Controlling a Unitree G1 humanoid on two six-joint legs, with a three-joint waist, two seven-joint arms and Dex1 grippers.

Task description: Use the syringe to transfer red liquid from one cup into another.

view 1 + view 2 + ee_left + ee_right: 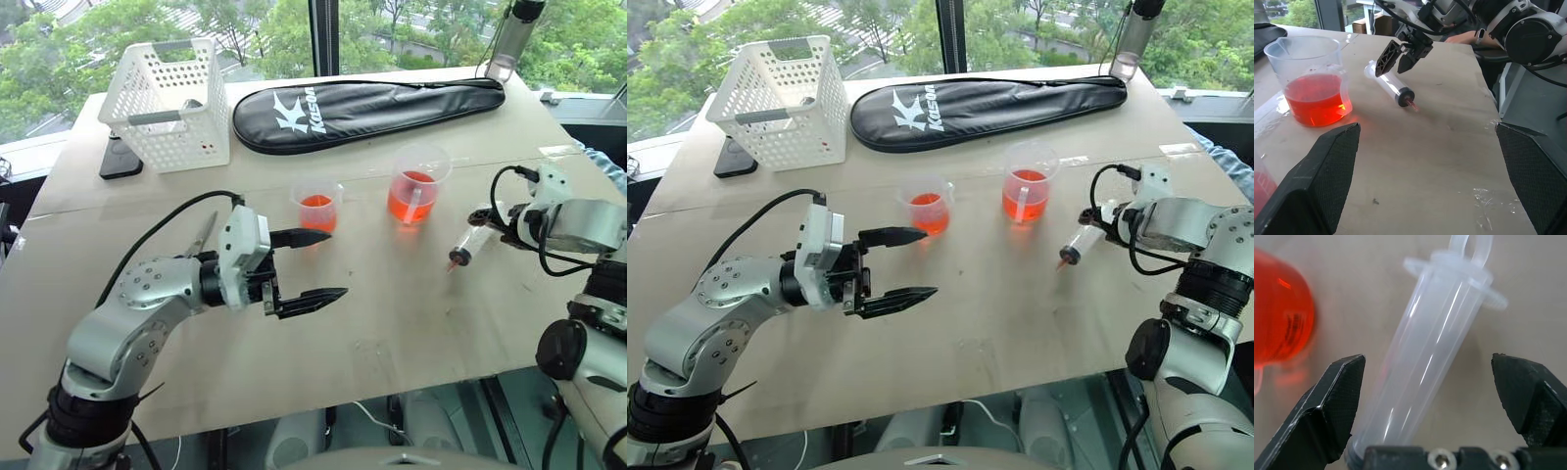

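Note:
The syringe point(469, 244) lies flat on the table at the right, its dark reddish tip toward the table's front edge. My right gripper point(486, 219) is open at the syringe's rear end, one finger on either side of the clear barrel point(1420, 362), neither touching it. The larger beaker point(416, 188) stands mid-table with red liquid point(410, 204) in it. To its left is the smaller cup point(316, 205), also holding some red liquid. My left gripper point(333, 264) hovers open just in front of the smaller cup, pointing right, with nothing in it.
A white plastic basket point(167, 103) stands at the back left with a dark phone point(120, 159) beside it. A long black racket bag point(362, 108) lies across the back. A clear bottle point(509, 39) stands at the far right corner.

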